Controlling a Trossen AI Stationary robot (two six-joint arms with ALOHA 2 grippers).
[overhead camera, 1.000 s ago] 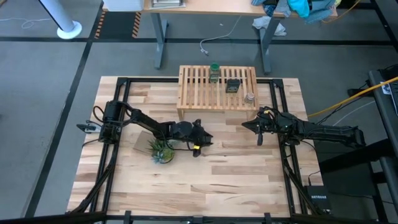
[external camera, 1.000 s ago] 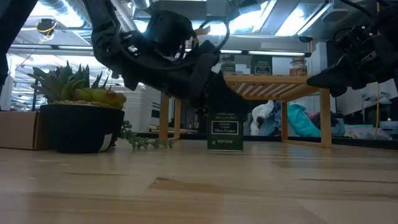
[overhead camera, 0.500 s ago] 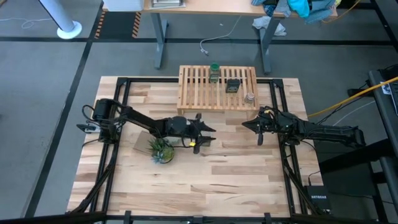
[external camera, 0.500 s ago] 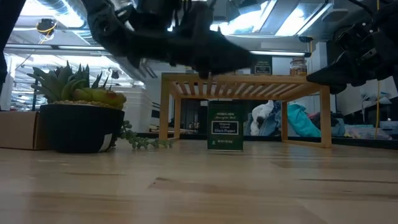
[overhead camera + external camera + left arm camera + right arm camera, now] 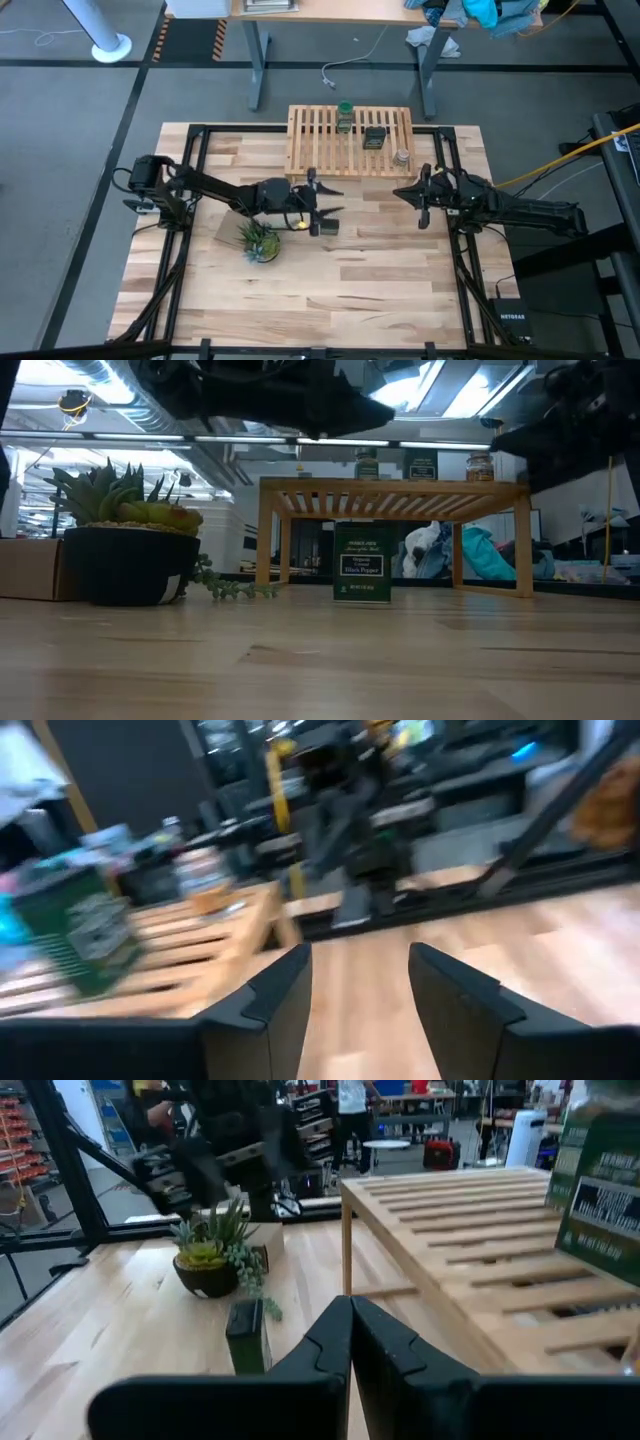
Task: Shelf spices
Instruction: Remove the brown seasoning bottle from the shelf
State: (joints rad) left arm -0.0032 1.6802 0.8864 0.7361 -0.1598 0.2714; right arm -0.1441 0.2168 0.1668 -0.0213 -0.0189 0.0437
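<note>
I saw the left gripper (image 5: 328, 198) raised above the table (image 5: 380, 290), jaws parted, nothing between them. A dark tin (image 5: 362, 563) stood on the table before the shelf (image 5: 320, 150). On the shelf: green-capped jar (image 5: 345, 117), second tin (image 5: 375, 138), small jar (image 5: 402, 158). Right gripper (image 5: 397, 192) hung clenched, empty, beside the shelf.

A robotics lab or workshop. A butcher-block table (image 5: 330, 290) in a black frame stands on grey floor with hazard tape (image 5: 190, 40) at upper left. A desk (image 5: 330, 12) sits at top centre, cables (image 5: 545, 165) trail right, and ceiling ducts (image 5: 110, 385) and strip lights (image 5: 440, 390) run overhead.
</note>
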